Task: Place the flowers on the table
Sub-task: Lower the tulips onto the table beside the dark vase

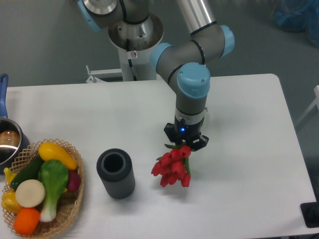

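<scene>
One bunch of flowers (172, 169) is held by the stems in the closed gripper (184, 145), blooms hanging toward seven o'clock above the table (249, 149), with the dark cylinder (115, 174) at nine o'clock.

The arm reaches down over the middle of the table (249, 99), its gripper (183, 144) pointing straight down with a small blue light lit on its body. The fingers are closed on the flowers (172, 168) — a bunch of red tulips hanging below the gripper, blooms downward and leaning a little to the left, with a bit of green showing among them. To the left of the blooms, near but apart, stands a dark ribbed cylinder (115, 174), upright and open at the top. Further left, at the table's edge, a wicker basket (75, 199) holds colourful fruit and vegetables. A metal pot (9, 144) with a blue handle sits just behind the basket.
</scene>
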Motion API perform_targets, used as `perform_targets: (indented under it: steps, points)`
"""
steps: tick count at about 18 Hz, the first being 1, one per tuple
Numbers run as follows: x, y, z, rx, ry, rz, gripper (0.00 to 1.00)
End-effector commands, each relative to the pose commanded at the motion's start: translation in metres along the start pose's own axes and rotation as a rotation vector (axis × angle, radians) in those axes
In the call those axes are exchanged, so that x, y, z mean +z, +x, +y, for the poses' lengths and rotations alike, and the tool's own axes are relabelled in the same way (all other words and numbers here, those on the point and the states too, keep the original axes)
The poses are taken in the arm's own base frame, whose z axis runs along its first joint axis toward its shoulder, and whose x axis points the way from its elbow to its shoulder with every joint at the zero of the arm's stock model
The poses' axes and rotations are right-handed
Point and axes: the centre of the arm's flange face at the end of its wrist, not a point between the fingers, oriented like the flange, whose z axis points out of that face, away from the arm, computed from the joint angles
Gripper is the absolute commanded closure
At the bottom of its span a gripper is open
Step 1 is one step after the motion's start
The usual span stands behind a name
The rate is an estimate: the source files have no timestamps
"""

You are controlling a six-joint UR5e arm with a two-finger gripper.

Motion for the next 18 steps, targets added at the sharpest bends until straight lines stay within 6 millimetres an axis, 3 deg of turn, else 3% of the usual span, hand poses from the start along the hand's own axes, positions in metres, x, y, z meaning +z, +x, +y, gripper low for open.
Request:
perform_targets:
  steps: [9,12,15,18]
  points:
    - [0.012,0.001,-0.003,0.008,-0.011,0.016,0.71]
    - [0.014,-0.011,0.000,0.003,-0.015,0.010,0.71]
    - [0.017,-0.028,0.018,-0.035,-0.022,0.010,0.71]
    - [0.026,-0.033,0.022,-0.032,-0.031,0.019,0.71]
